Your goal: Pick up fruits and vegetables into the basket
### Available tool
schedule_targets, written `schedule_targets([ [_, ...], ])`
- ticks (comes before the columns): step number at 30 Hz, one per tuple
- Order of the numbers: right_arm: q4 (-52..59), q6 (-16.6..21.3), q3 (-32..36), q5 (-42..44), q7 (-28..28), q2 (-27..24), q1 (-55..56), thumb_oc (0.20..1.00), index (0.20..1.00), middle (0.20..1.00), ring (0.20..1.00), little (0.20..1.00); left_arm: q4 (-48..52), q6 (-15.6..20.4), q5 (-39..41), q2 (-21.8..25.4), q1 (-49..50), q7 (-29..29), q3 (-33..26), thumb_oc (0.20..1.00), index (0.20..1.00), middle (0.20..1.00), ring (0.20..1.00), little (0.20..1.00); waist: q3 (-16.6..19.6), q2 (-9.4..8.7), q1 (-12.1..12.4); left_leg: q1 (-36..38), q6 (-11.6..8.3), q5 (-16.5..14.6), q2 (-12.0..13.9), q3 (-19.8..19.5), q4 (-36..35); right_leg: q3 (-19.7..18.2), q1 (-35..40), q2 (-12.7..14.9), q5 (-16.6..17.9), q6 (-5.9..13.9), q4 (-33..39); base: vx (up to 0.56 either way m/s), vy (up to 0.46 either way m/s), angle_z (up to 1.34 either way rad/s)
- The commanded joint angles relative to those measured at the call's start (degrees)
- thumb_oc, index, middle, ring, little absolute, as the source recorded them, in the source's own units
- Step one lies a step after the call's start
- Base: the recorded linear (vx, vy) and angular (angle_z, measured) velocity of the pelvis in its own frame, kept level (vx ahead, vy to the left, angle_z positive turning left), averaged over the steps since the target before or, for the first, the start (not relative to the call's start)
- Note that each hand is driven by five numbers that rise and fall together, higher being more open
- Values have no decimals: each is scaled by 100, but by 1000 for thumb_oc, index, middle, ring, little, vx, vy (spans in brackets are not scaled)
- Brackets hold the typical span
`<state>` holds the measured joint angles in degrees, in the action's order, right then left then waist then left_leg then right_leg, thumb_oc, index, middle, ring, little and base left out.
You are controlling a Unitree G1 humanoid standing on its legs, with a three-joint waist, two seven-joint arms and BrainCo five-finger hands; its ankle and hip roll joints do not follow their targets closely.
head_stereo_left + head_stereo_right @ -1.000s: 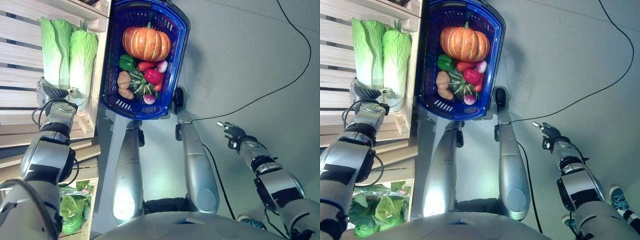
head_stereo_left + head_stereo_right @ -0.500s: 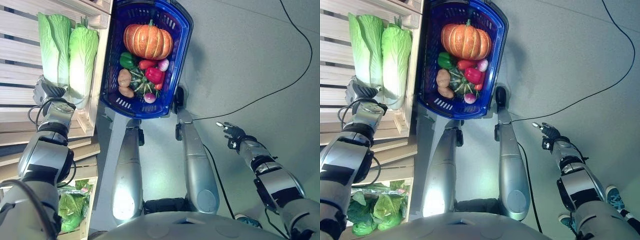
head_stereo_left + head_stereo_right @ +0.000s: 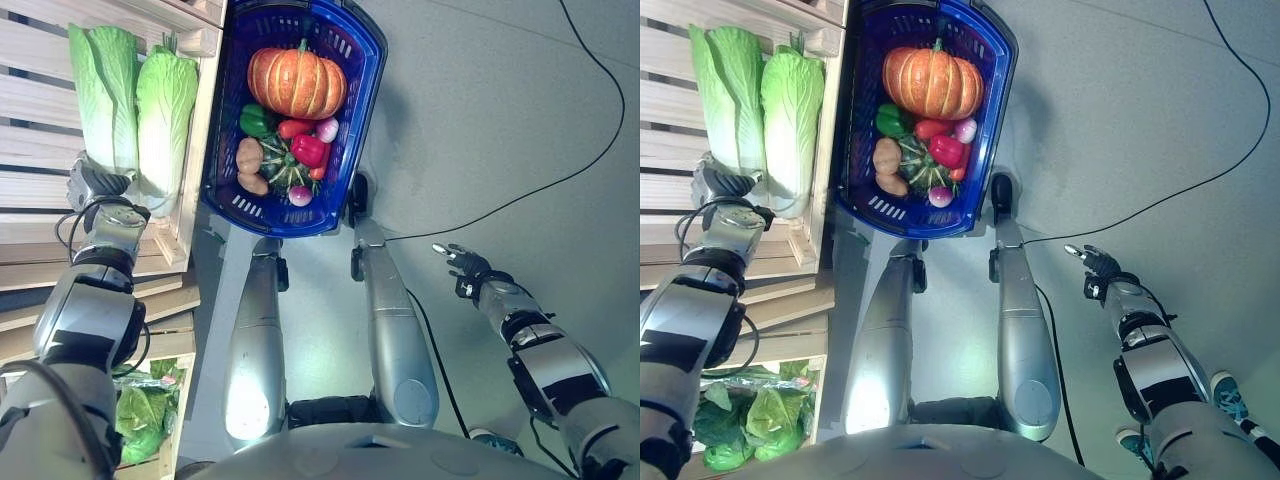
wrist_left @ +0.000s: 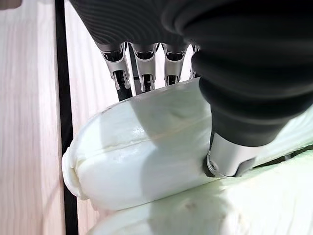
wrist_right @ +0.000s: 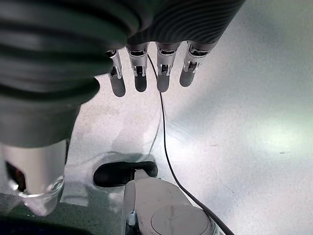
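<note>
Two napa cabbages lie side by side on the wooden shelf at my left. My left hand [image 3: 97, 184] is at the white base of the left cabbage [image 3: 105, 95]; in the left wrist view its fingers [image 4: 142, 73] reach behind that base [image 4: 142, 161] and the thumb [image 4: 230, 156] presses its front. The right cabbage [image 3: 165, 120] rests against it. The blue basket [image 3: 365, 90] stands beside the shelf, holding a pumpkin [image 3: 297, 82], a green pepper [image 3: 254, 122], a red pepper [image 3: 308, 150], potatoes [image 3: 248, 157] and a small dark squash [image 3: 283, 172]. My right hand [image 3: 462, 262] hangs over the grey floor, fingers [image 5: 146, 73] straight, holding nothing.
The shelf is a slatted wooden crate [image 3: 40, 120] whose side board [image 3: 200, 130] stands between the cabbages and the basket. Leafy greens [image 3: 145, 415] lie on a lower level at the bottom left. Grey floor [image 3: 500, 120] spreads to the right of the basket.
The left cabbage's leafy top has swung a little to the left, away from the right cabbage, with my left hand at its base. The right arm has stayed still.
</note>
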<state>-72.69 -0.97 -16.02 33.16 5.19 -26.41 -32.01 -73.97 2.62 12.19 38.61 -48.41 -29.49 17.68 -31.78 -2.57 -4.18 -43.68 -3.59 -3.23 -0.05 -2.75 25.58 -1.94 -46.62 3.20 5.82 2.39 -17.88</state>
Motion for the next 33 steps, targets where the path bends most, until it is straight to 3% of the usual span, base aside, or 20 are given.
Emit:
schedule_targets([
  [1, -45, 95, -18, 164, -62, -143, 368, 1000, 1000, 1000, 1000, 1000, -143, 535, 848, -265, 321, 167, -554, 200, 200, 200, 200, 200, 198, 56, 81, 131, 101, 435, -238, 59, -680, 411, 372, -318, -760, -73, -289, -2, -38, 2],
  [3, -37, 130, 18, 223, -65, -137, 363, 1000, 1000, 1000, 1000, 1000, -94, 725, 1127, -280, 380, 181, -671, 200, 200, 200, 200, 200, 198, 72, 91, 173, 98, 438, -241, 53, -698, 416, 414, -307, -762, -67, -278, -10, -39, 2],
  [6, -3, 261, 112, 375, -89, -153, 353, 1000, 1000, 1000, 1000, 1000, 113, 1312, 1636, -315, 576, 337, -983, 200, 200, 200, 200, 200, 198, 112, 126, 249, 87, 425, -249, 45, -710, 428, 502, -289, -787, -64, -262, -6, -45, 1],
  [10, 180, 639, 316, 663, -87, -187, 394, 1000, 1000, 1000, 1000, 1000, 710, 1876, 2011, -386, 918, 325, -1343, 200, 200, 200, 200, 200, 198, 161, 179, 360, 86, 400, -261, 33, -750, 447, 618, -282, -820, -67, -239, 4, -41, 3],
  [17, 690, 1188, 578, 1055, -293, -230, 369, 1000, 1000, 1000, 1000, 1000, 1678, 2425, 1587, -440, 1221, -32, -1532, 200, 200, 200, 200, 200, 198, 188, 258, 433, 90, 424, -272, 8, -823, 478, 710, -287, -819, -83, -210, -8, -41, 2],
  [22, 1596, 1661, 770, 1079, -849, -211, 454, 1000, 1000, 1000, 1000, 1000, 2668, 2462, 683, -384, 1304, -478, -1265, 200, 200, 200, 200, 200, 198, 201, 261, 489, 105, 369, -278, 25, -833, 472, 764, -307, -852, -77, -230, -1, -7, 1],
  [33, 2961, 2166, 862, 1002, -1376, -186, 414, 1000, 1000, 1000, 1000, 1000, 3632, 2329, -415, -150, 1032, -478, -797, 200, 200, 200, 200, 200, 198, 253, 194, 473, 126, 418, -263, 139, -918, 446, 722, -329, -761, -64, -171, 0, 0, 0],
])
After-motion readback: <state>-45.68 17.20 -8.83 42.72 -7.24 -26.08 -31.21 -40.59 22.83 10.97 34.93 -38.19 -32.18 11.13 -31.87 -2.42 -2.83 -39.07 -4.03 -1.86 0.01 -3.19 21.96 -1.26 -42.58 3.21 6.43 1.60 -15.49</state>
